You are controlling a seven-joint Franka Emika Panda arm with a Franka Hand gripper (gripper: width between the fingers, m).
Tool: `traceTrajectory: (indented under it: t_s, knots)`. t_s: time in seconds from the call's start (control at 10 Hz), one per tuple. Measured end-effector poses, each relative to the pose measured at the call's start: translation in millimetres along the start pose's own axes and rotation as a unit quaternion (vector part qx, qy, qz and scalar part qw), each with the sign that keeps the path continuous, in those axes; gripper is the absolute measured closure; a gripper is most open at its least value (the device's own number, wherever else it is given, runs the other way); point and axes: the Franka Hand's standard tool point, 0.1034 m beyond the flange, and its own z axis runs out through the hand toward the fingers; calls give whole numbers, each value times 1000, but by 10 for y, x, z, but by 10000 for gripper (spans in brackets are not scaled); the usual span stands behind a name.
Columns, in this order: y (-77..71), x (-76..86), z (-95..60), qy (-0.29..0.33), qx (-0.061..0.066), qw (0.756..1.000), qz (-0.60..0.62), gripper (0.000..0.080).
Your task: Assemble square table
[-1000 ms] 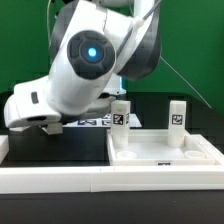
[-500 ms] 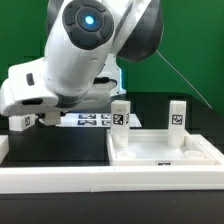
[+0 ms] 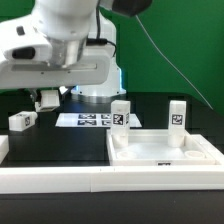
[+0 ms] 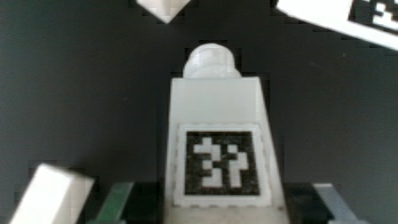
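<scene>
The white square table top [image 3: 165,152] lies at the exterior view's right, with two tagged white legs [image 3: 120,113] [image 3: 177,113] standing upright at its far side. A third leg [image 3: 22,120] lies on the black table at the exterior view's left. My gripper [image 3: 47,100] hangs above the table just right of that leg, shut on a fourth leg. In the wrist view this held leg [image 4: 217,130] fills the middle, tag facing the camera and rounded peg end pointing away. It sits between my gripper's [image 4: 224,205] fingers [image 4: 121,200].
The marker board [image 3: 92,120] lies flat behind the gripper, near the robot's base. White rails [image 3: 60,178] edge the front of the black surface. A white block [image 4: 54,195] shows beside the held leg in the wrist view.
The arm has risen from the table at the exterior view's left, carrying a leg up. The other leg stays on the table.
</scene>
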Motion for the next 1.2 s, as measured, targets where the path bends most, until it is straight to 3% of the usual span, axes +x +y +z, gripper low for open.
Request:
traceTrajectory:
  t_s: [0.1, 0.4, 0.5, 0.8, 0.9, 1.2]
  knots:
    - [38, 73, 34, 53, -15, 998, -1, 509]
    - [69, 75, 37, 154, -25, 988, -3, 509]
    - [39, 77, -7, 162, -26, 986, -4, 509]
    - [-23, 222, -428, 220, -21, 975, 6, 509]
    - [-6, 258, -495, 254, -36, 966, 4, 509]
    - [92, 215, -433, 311, -57, 949, 5, 509]
